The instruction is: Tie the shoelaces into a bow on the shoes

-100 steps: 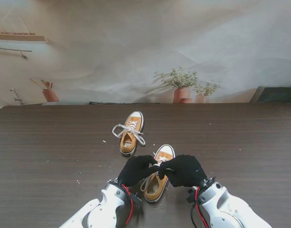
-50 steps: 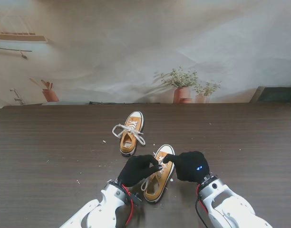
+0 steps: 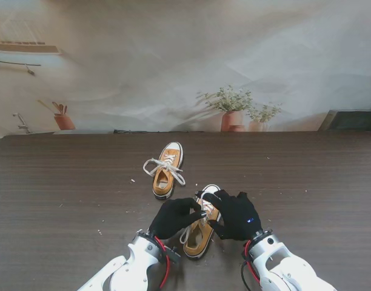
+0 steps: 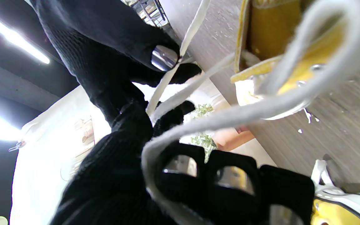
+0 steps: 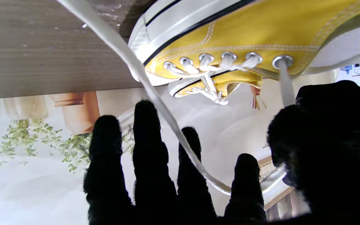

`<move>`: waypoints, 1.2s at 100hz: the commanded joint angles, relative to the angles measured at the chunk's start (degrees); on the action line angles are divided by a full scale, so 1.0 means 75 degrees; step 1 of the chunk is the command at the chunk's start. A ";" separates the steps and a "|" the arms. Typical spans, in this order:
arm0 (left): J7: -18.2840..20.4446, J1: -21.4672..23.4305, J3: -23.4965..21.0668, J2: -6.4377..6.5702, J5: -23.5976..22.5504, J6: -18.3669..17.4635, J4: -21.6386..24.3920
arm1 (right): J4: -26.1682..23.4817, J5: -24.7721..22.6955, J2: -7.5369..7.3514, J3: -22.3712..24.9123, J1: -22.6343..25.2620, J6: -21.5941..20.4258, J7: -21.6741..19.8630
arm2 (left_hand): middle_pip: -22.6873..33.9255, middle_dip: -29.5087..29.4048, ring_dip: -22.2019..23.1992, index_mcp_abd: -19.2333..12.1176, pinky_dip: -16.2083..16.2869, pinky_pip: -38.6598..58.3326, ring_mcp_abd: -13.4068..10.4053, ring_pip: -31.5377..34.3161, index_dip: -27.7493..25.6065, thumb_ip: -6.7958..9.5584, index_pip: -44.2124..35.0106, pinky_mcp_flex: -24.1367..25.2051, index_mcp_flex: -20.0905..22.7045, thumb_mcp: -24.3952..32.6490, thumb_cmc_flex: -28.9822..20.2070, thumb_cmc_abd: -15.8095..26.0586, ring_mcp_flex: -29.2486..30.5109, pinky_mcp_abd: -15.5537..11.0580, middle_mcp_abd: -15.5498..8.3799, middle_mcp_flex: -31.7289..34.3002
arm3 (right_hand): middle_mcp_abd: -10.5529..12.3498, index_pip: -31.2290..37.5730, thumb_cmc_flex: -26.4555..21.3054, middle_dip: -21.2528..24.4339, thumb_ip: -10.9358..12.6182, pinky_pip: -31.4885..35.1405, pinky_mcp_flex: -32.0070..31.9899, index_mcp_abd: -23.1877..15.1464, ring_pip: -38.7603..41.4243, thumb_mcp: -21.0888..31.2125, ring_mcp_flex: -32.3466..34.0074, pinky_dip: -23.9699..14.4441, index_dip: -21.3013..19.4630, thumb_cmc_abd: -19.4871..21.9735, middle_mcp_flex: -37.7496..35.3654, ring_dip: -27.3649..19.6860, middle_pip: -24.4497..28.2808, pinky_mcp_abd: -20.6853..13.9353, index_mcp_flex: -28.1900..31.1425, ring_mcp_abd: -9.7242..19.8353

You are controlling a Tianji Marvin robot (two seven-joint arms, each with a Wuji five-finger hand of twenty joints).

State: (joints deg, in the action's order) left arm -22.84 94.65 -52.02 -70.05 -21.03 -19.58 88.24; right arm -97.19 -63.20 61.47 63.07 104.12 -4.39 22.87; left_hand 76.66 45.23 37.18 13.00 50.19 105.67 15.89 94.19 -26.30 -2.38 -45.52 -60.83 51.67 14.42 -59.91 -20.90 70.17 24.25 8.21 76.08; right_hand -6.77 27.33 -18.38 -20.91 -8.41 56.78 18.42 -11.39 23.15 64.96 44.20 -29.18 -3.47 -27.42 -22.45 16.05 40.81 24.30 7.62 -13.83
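The near yellow shoe (image 3: 199, 237) lies between my hands, toe pointing away from me; it also shows in the right wrist view (image 5: 245, 31). My left hand (image 3: 175, 216) rests on its left side, shut on a white shoelace (image 4: 230, 115). That lace loops round the curled fingers (image 4: 230, 178), and a strand is pinched at a fingertip (image 4: 164, 57). My right hand (image 3: 234, 213) hovers over the shoe's right side with its fingers (image 5: 148, 147) spread. A lace (image 5: 155, 93) lies across them. The far shoe (image 3: 166, 173) lies beyond with its laces tied in a bow.
The dark wooden table (image 3: 307, 182) carries small pale crumbs. A backdrop with potted plants (image 3: 233, 115) stands at the far edge, and a dark object (image 3: 355, 119) sits at the far right corner.
The hands were together over the shoe. The right hand then drew off to the right, and has now come back toward the left hand with fingers spread. The left hand stayed put.
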 commanded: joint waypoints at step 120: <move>-0.0495 0.1432 -0.1496 0.0246 -0.1388 0.0168 0.0950 | -0.0448 0.2346 0.0448 0.0518 0.0727 -0.0422 -0.0188 | 0.0344 0.0101 0.0140 -0.0625 0.0047 0.1907 0.0132 0.0465 0.1067 0.0102 0.0164 -0.0321 -0.0170 -0.0614 -0.0468 0.0274 0.0328 -0.1898 0.0279 0.0287 | 0.0587 0.1901 -0.0306 -0.1089 -0.0021 0.2802 0.1176 0.1986 0.4473 0.0292 0.0415 -0.1552 -0.0822 -0.0986 -0.2015 0.1746 0.1571 -0.0561 -0.0388 0.0603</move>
State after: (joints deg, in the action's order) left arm -27.47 105.21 -63.06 -68.36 -31.12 -18.44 94.85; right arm -99.30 -45.27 65.07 66.71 108.73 -8.47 23.61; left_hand 76.66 45.23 37.18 12.95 50.18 105.68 15.87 94.18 -19.46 -2.38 -44.12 -60.83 51.67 12.05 -60.52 -20.72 70.17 24.25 8.21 76.08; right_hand -1.17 43.08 -20.95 -33.81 -8.42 80.06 30.28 5.66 59.97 66.84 48.54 -41.47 -9.48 -35.15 -37.75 31.02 57.51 18.64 7.62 -7.94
